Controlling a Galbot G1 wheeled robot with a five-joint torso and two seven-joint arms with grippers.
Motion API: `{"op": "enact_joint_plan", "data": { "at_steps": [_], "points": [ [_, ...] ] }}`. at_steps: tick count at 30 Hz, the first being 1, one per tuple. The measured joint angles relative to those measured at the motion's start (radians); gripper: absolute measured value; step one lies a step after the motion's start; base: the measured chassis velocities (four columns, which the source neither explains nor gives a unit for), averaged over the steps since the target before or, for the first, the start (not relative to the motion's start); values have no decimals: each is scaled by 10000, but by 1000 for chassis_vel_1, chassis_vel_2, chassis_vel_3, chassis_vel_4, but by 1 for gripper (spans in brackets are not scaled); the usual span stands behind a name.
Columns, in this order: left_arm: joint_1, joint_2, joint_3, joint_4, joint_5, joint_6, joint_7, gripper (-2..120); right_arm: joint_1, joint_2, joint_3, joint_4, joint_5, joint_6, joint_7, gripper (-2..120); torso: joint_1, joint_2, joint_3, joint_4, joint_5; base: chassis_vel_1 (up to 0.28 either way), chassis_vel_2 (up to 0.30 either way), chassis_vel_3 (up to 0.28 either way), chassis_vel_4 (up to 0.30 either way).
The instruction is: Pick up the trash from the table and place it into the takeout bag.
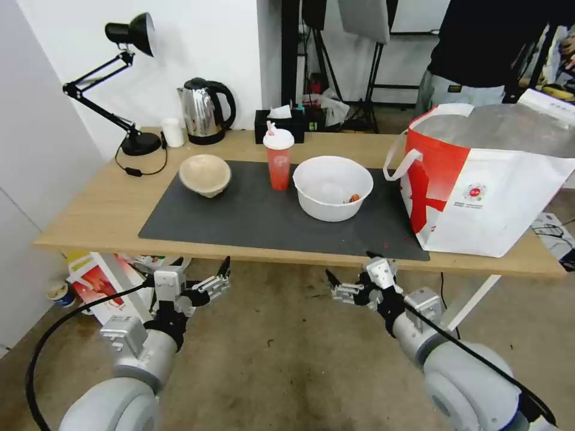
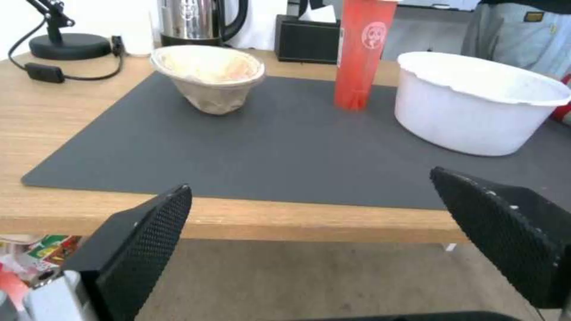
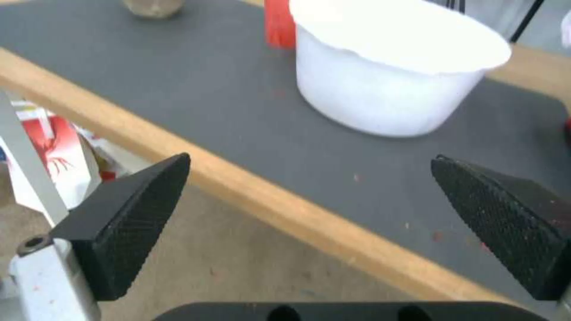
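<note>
Your table (image 1: 108, 203) is light wood with a dark grey mat (image 1: 251, 221) across its middle, its near edge just ahead of both grippers. The takeout bag (image 1: 497, 197) is the biggest item: white with a red side panel, strap handles, foil lining showing at its open top, standing on the table ahead and to the outer side of your right gripper (image 1: 353, 272). The large white plastic bowl (image 1: 332, 187) sits on the mat straight ahead of that gripper, a small orange scrap inside. The red drink cup (image 1: 278, 158) with its white lid stands upright just beside the bowl, between the two arms' lines. The beige pulp bowl (image 1: 205, 175) lies tilted on the mat ahead of your left gripper (image 1: 200, 269).

Bare mat lies between the near edge and all three pieces.

Both grippers hang above table height and just short of the table edge, fingers spread wide, holding and touching nothing.
</note>
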Motion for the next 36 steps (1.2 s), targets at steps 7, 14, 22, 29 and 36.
{"op": "enact_joint_plan", "data": {
  "at_steps": [7,14,22,29,36],
  "points": [
    [-37,-42,18,161,132,-304,33,100,537,-197,441,-84,-29,1758,-583,100,-1,0,0,0,1,0,0,0,0],
    [-59,-64,26,251,165,-328,42,100,972,-401,683,-191,46,2383,-974,100,-1,0,0,0,2,0,0,0,0],
    [-72,-70,30,314,172,-353,58,100,1206,-505,733,-237,203,2533,-1086,100,-1,0,0,-1,1,0,0,0,0],
    [-104,-72,33,369,173,-405,97,100,1940,-710,504,-260,1516,2457,-678,100,-1,0,0,-2,2,0,0,0,0],
    [-224,-76,123,439,173,-367,184,100,4277,-1483,-30,-636,5890,863,736,100,-1,-1,0,-4,-2,0,0,0,0]
  ]
}}
